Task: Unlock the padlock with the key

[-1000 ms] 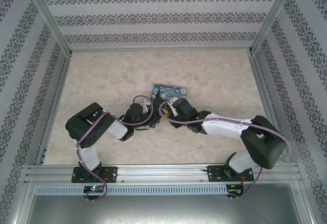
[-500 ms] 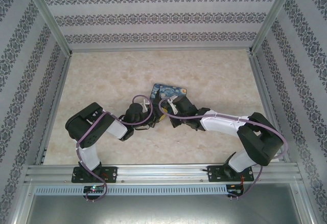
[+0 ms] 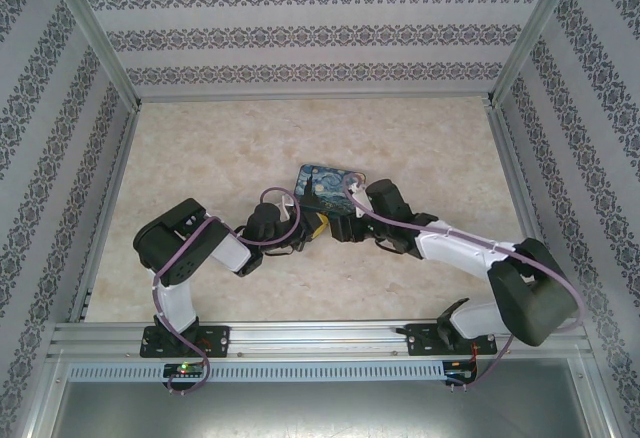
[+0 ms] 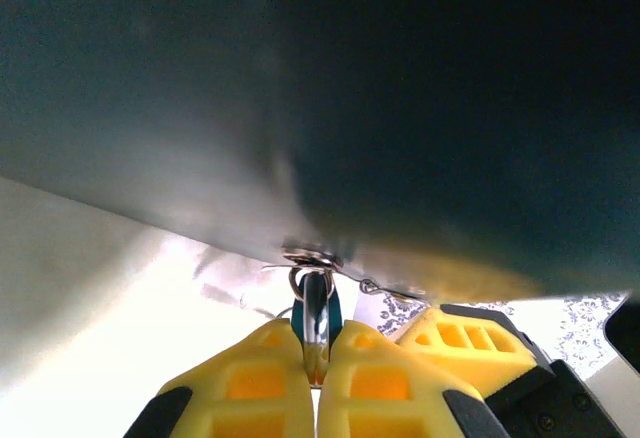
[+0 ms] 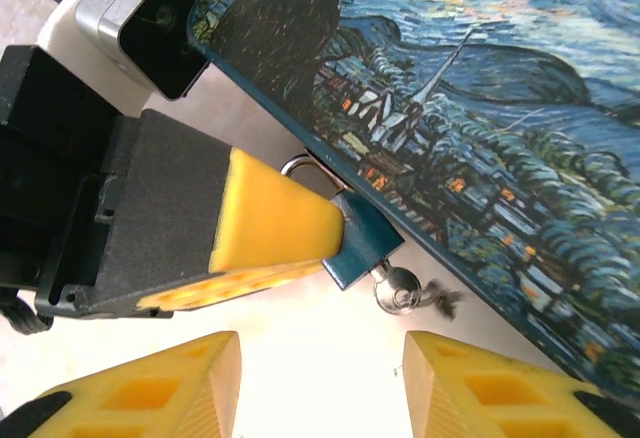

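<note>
Marble table: left tool clamps padlock.

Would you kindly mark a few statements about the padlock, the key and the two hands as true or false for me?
1. The left hand is shut on the padlock. True.
2. The right hand grips the key. False: its fingers stand apart, and the key sits ungripped ahead of them.
3. The key sits at the padlock's end opposite the shackle. True.
4. The padlock lies loose, far from the box. False: its shackle hooks at the edge of the painted box.
5. The box's top is plain red. False: it bears a blue and yellow night-sky painting.
</note>
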Available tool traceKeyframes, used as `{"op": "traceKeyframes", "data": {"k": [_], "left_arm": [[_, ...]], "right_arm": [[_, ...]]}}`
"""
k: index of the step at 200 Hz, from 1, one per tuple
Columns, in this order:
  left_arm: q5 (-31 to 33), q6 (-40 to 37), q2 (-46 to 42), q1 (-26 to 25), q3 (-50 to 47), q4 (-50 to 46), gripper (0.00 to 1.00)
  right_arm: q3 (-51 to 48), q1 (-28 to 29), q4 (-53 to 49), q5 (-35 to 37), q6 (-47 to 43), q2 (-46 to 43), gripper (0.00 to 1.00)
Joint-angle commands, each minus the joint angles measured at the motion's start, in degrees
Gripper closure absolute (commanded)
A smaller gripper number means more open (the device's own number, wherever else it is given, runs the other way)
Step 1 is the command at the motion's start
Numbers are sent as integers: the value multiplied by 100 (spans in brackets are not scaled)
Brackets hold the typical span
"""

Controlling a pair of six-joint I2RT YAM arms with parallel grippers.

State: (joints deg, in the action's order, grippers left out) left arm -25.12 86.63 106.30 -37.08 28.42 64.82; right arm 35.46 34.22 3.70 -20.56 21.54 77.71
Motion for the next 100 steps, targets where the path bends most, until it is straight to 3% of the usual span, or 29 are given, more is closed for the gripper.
{"op": "traceKeyframes", "data": {"k": [1, 39, 81, 100], "left_arm": [[-110, -15, 66, -28, 0, 249, 100], [-133, -20, 58, -28, 23, 202, 100], [-156, -208, 45, -27, -10, -61, 100], [-159, -313, 38, -27, -44, -218, 87]], "right_arm": [[-170, -16, 175, 159, 143, -192, 52], [-95, 74, -83, 451, -40, -155, 52], [-7, 59, 162, 222, 319, 128, 50], [13, 50, 394, 163, 534, 298, 45]]}}
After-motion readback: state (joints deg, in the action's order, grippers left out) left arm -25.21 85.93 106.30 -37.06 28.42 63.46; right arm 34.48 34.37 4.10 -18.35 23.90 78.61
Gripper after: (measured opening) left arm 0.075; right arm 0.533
